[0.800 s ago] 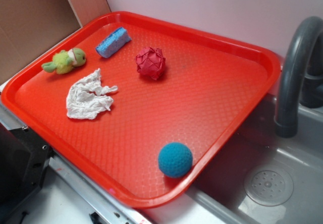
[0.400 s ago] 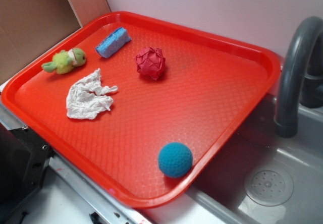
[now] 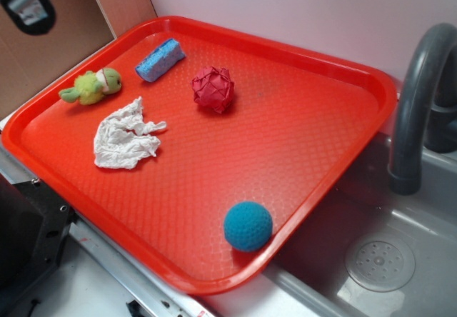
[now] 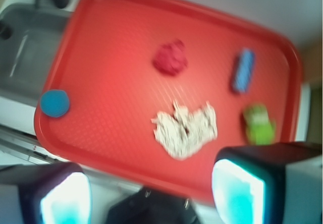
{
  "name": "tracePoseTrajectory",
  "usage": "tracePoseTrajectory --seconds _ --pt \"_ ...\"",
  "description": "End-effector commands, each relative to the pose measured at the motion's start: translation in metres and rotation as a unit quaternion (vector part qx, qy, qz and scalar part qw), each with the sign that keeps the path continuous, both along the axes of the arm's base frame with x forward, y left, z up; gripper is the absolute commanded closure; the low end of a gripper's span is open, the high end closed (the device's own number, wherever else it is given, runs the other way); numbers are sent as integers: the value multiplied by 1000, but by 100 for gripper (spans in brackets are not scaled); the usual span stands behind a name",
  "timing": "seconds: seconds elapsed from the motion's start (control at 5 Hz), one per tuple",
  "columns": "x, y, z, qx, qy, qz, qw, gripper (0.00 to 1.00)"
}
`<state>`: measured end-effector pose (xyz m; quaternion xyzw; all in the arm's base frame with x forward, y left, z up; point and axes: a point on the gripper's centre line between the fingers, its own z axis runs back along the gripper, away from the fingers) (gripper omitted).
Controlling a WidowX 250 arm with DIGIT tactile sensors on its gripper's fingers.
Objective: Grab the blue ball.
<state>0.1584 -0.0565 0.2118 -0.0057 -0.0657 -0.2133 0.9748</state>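
The blue ball (image 3: 248,225), teal and knitted, sits on the red tray (image 3: 307,153) near its front right rim. In the blurred wrist view the blue ball (image 4: 54,103) lies at the tray's left edge. My gripper (image 4: 151,193) is high above the tray's near side, far from the ball. Its two fingers (image 4: 237,191) stand wide apart with nothing between them. In the exterior view only a dark part of the arm (image 3: 28,3) shows at the top left corner.
On the tray are a red faceted ball (image 3: 213,88), a light-blue sponge (image 3: 160,59), a green plush toy (image 3: 91,86) and a crumpled white cloth (image 3: 127,135). A grey sink (image 3: 400,260) with a dark faucet (image 3: 418,103) lies to the right.
A dark part of the arm has come into the exterior view at the top left corner. The objects on the tray have not moved.
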Motion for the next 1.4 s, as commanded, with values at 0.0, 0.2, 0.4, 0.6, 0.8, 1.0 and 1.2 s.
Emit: tracePoseTrajectory --seconds 0.0,0.2,0.4,0.6,0.8,1.0,1.2 --pt "17 -83 -34 17 1 -260 965 0" --pt "5 -108 -56 30 0 -357 934 0" --pt "-1 -120 -77 20 17 -403 915 0" --pt "-5 -128 -103 13 42 -420 906 0" --pt "-6 -137 -129 3 58 -424 904 0" --pt "-7 -150 -157 17 61 -420 905 0" --pt "-4 -157 -182 25 94 -443 891 0"
